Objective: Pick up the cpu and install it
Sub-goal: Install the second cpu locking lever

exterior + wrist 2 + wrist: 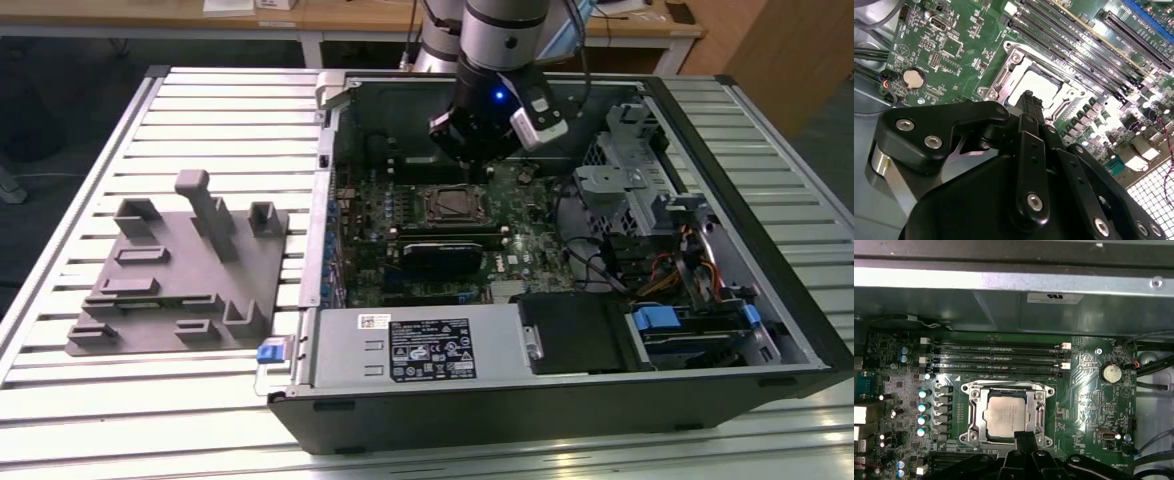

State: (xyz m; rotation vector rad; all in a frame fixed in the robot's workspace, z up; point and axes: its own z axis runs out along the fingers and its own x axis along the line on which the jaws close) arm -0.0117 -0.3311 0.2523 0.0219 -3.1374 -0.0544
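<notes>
The cpu [1009, 414], a small silvery square chip, lies flat inside the open metal socket frame [972, 412] on the green motherboard; in the second wrist view the cpu [1043, 86] shows pale in the socket frame [1004, 75]. My gripper [1024, 434] hangs just above the socket's edge, its two black fingers pressed together with nothing between them. The gripper [1027, 96] tips also stand over the near rim of the chip. In the exterior view the gripper [470, 168] hovers inside the open computer case, just above the socket [451, 205].
A grey plastic tray [174, 270] with upright posts sits on the slatted table at the exterior view's left. Inside the case are memory slots [996, 360], a black block with a fan [441, 258], a power supply [414, 345] and a drive cage with cables [641, 190].
</notes>
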